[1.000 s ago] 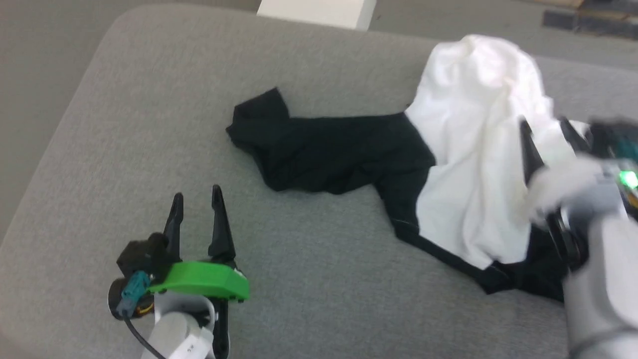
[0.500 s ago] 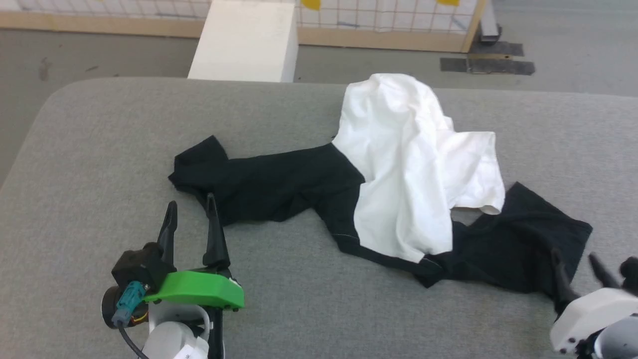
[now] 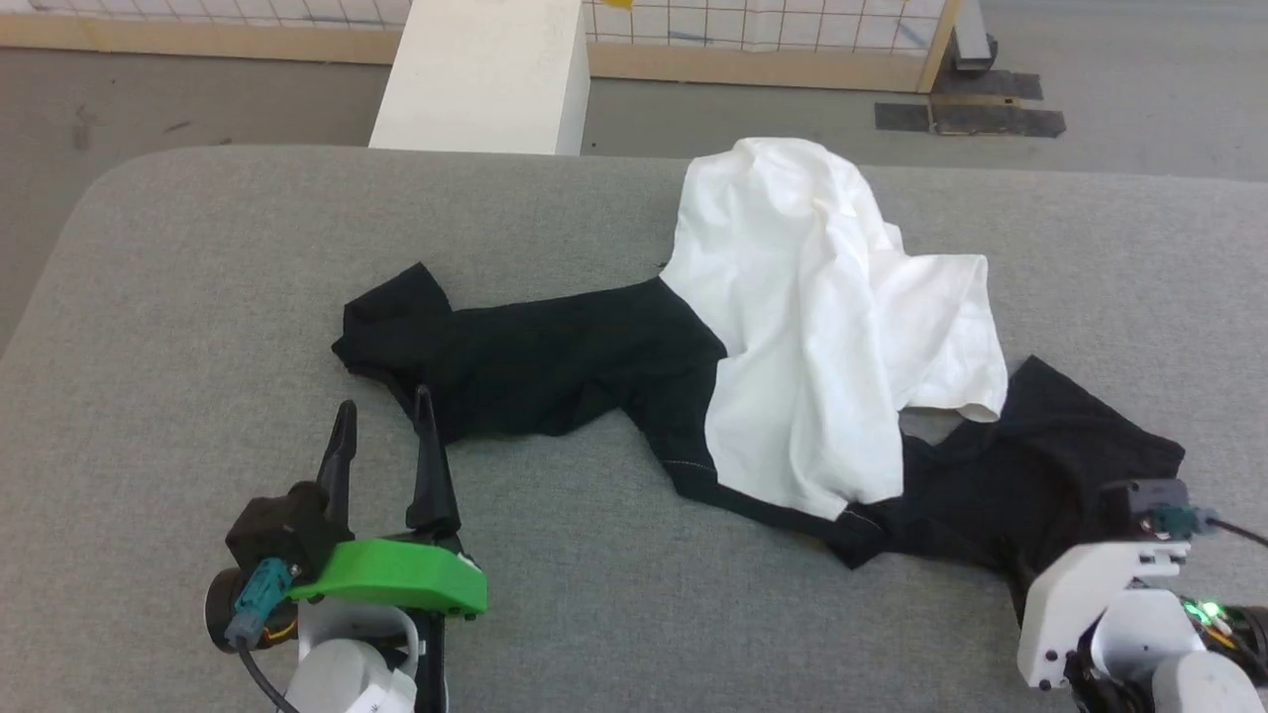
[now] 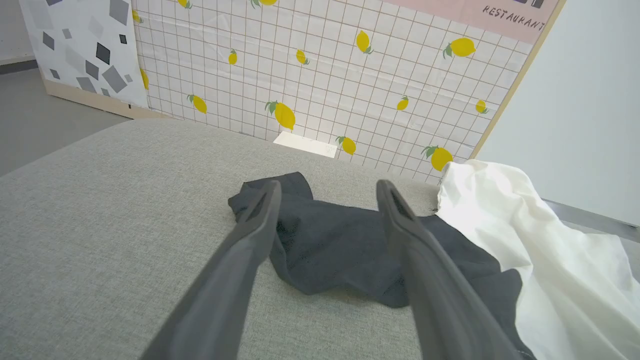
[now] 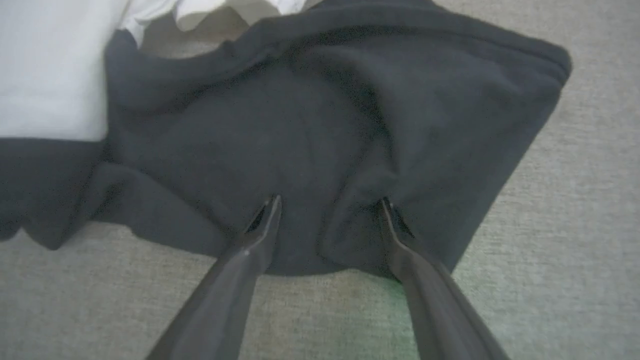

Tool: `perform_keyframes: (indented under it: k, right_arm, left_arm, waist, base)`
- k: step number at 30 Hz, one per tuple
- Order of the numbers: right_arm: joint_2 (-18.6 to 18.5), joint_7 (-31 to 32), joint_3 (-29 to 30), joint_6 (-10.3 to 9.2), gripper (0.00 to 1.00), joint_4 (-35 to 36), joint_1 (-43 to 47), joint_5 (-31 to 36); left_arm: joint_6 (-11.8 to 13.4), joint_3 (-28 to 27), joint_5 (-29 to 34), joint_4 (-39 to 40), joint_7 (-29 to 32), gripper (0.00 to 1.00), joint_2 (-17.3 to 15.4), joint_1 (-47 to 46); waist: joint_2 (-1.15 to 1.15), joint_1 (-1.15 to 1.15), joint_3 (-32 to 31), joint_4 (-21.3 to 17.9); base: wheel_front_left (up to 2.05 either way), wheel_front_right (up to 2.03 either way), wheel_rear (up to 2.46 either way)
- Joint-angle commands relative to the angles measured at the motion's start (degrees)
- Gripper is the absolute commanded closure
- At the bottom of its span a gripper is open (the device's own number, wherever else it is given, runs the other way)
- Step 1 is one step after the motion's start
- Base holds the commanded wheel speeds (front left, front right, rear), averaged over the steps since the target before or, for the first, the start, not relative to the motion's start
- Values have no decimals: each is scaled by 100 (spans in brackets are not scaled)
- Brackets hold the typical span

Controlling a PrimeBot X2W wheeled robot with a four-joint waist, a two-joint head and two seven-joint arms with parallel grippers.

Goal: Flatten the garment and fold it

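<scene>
**Shirt sprawled sideways, both end effectors empty**

The garment [image 3: 792, 327] lies crumpled in the middle of the grey fabric-topped desk [image 3: 198, 297]. Its white body is heaped and doubled over itself.

The left end effector [image 3: 384, 398] hovers with its jaws spread wide and nothing between them, just short of the left black sleeve [image 3: 515, 356]. The right end effector [image 5: 330, 200] is just as wide open and grips nothing. Its tips sit over a ridge in the right black sleeve [image 3: 1040, 495], near that sleeve's closest edge; I cannot tell whether they press the cloth.

The flattening looks barely begun. To do it well, I'd pinch a single layer at each sleeve end, not the ridge, then draw the two apart and low so the white heap unrolls instead of dragging.

The shirt's long axis runs sleeve to sleeve across the desk, slanting nearer the robot on its right. The neck edge seems to face the robot, with the bunched body pointing away toward the white box [image 3: 485, 74].
</scene>
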State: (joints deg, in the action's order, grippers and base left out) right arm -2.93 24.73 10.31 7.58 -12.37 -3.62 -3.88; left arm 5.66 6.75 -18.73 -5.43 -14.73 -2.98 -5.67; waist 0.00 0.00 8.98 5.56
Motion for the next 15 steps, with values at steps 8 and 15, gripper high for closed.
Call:
perform_keyframes:
  k: [8, 15]
  right_arm:
    - [5, 911, 141, -9, 100, -101, -129, 354]
    - [-43, 795, 1282, -9, 100, 582, -217, 937]
  left_arm:
    - [10, 30, -47, -75, -27, 0, 11, -18]
    - [7, 68, -66, -128, -27, 0, 11, -29]
  waist:
    - [0, 0, 64, 56]
    - [0, 0, 36, -65]
  base:
    - [0, 0, 0]
    - [0, 0, 0]
